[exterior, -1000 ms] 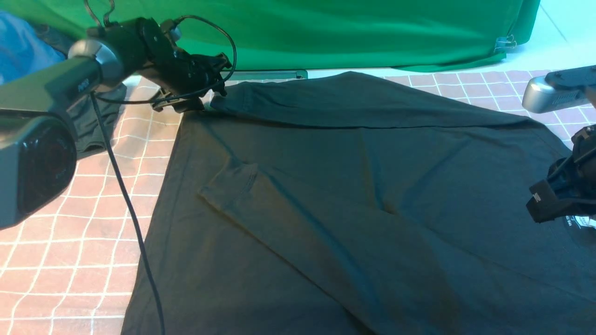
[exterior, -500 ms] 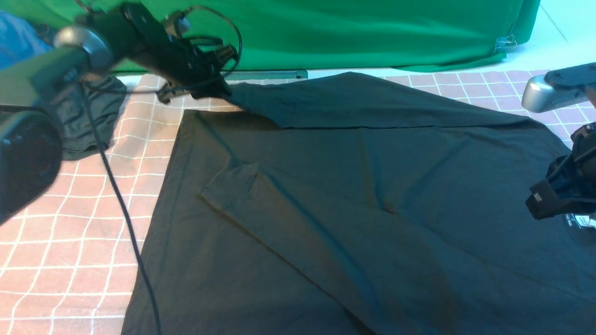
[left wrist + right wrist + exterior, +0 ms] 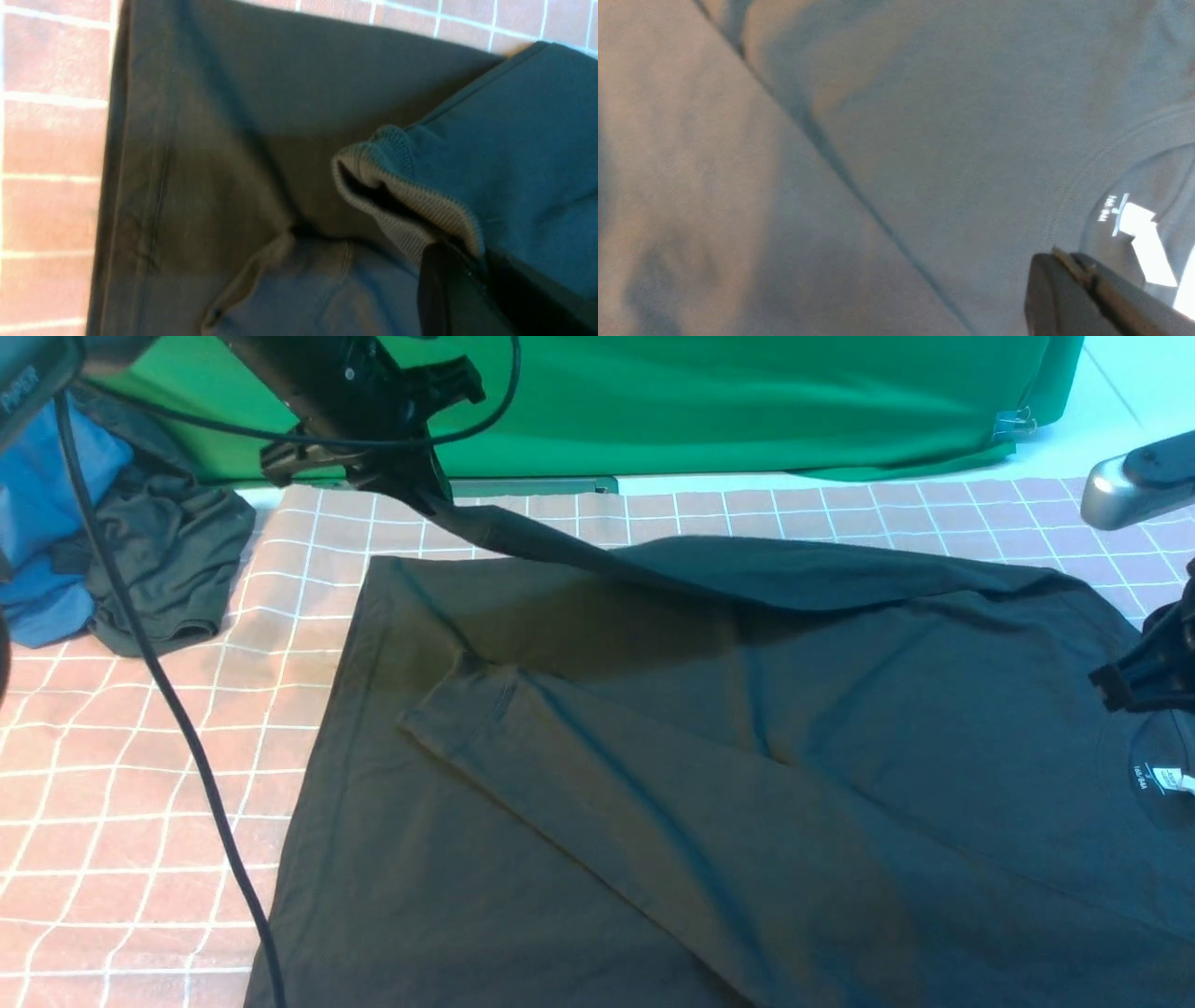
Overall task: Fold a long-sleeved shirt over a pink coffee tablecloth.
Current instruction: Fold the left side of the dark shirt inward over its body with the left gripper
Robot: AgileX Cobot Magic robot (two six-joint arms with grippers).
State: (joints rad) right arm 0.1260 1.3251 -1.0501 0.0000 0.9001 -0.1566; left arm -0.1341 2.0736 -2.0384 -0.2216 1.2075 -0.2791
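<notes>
The long-sleeved shirt lies spread on the pink coffee tablecloth, covering most of the cloth between the two grippers. One sleeve lifts off the body and runs taut up to the left gripper. Its fingers are clamped together on the ribbed cuff. The cuff's open mouth gapes just past the fingertips, and the shirt's hemmed edge and bare pink squares lie well below them.

The other sleeve lies folded diagonally across the body. Its cuff end rests flat, below the left fingers and nearer the robot, well apart from them.

The right gripper hangs over the neck end of the shirt, its fingers pressed together with nothing between them. The collar and its white neck label sit just beside those fingertips. The tips do not touch the fabric.

Behind the left fingers hangs a green backdrop. Out to the left of them a dark grey garment lies crumpled at the tablecloth's edge, against a blue garment. A black cable drops from the left arm across the pink squares, running near the shirt's side edge.
</notes>
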